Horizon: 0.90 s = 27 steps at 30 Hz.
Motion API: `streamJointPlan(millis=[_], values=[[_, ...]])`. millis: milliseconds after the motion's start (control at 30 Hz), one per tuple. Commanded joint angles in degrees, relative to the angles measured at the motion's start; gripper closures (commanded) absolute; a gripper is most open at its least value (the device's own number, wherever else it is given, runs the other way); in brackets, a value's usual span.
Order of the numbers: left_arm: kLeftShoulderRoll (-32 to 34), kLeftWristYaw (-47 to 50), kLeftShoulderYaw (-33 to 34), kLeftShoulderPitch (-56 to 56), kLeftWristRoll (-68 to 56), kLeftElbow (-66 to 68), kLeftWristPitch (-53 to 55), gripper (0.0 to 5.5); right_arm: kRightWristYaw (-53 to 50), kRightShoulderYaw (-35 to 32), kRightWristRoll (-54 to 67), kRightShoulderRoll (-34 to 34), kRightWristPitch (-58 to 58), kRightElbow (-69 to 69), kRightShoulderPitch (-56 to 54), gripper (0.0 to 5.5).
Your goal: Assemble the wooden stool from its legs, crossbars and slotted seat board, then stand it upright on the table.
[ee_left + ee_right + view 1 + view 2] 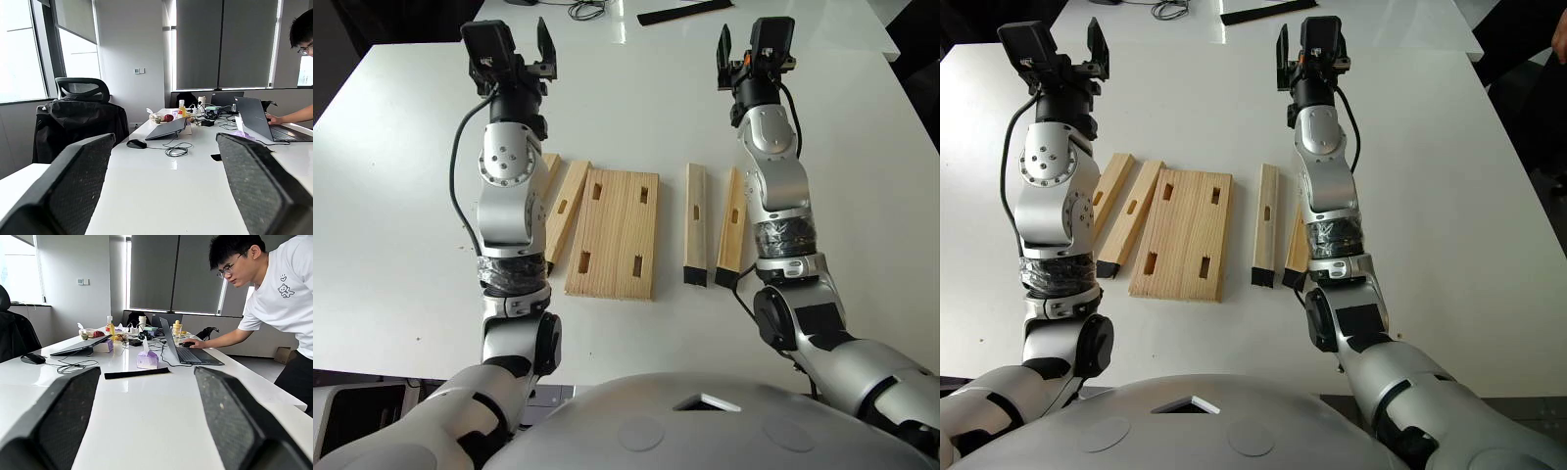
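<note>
Under L arm (507, 196): leg (551, 168) half hid.

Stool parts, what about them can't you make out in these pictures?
- Far-left leg: left eye view, mostly behind the left arm.
- Far-right leg: right eye view, mostly behind the right arm.
- Underside of the seat board: faces the table.

An office: long white tables (161, 196) carry open laptops (188, 351), a mouse (136, 144) and cables (176, 151), with a black office chair (80, 105) and grey roller blinds (225, 44) over tall windows (14, 49).
</note>
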Motion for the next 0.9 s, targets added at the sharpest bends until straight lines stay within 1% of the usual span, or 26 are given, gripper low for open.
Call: streamJointPlan(millis=[33,67,133,400,533,633,900], values=[[-0.4,-0.2,0.2,-1.1,-0.3,1.2,0.2,1.66,0.1,0.9,-0.7,0.8,-0.4,-0.1,0.0,1.96],[-0.4,-0.2,0.2,-1.6,-0.4,1.7,-0.1,1.66,0.0,1.1,-0.6,1.0,-0.3,-0.2,-0.2,1.96],[-0.4,0.3,0.5,-2.2,-0.2,2.3,-0.8,1.93,0.2,1.6,-0.7,1.4,-0.6,-0.2,-0.6,1.98],[-0.8,1.0,2.5,-3.4,-0.7,4.7,-2.2,1.93,0.4,1.4,-0.6,1.3,-1.5,0.3,-0.6,1.98],[-1.0,1.4,2.7,-1.5,-0.4,4.0,-2.2,1.93,0.8,0.4,0.2,1.2,-0.6,-0.4,0.0,1.98],[-2.5,2.4,3.4,-0.1,-1.3,3.7,-1.5,1.93,1.4,0.1,0.4,1.1,-0.3,0.3,0.0,1.98],[-5.4,2.2,0.7,-1.0,-1.6,4.3,-1.9,1.93,1.2,1.6,-0.5,2.6,-1.5,2.0,-1.5,1.98]])
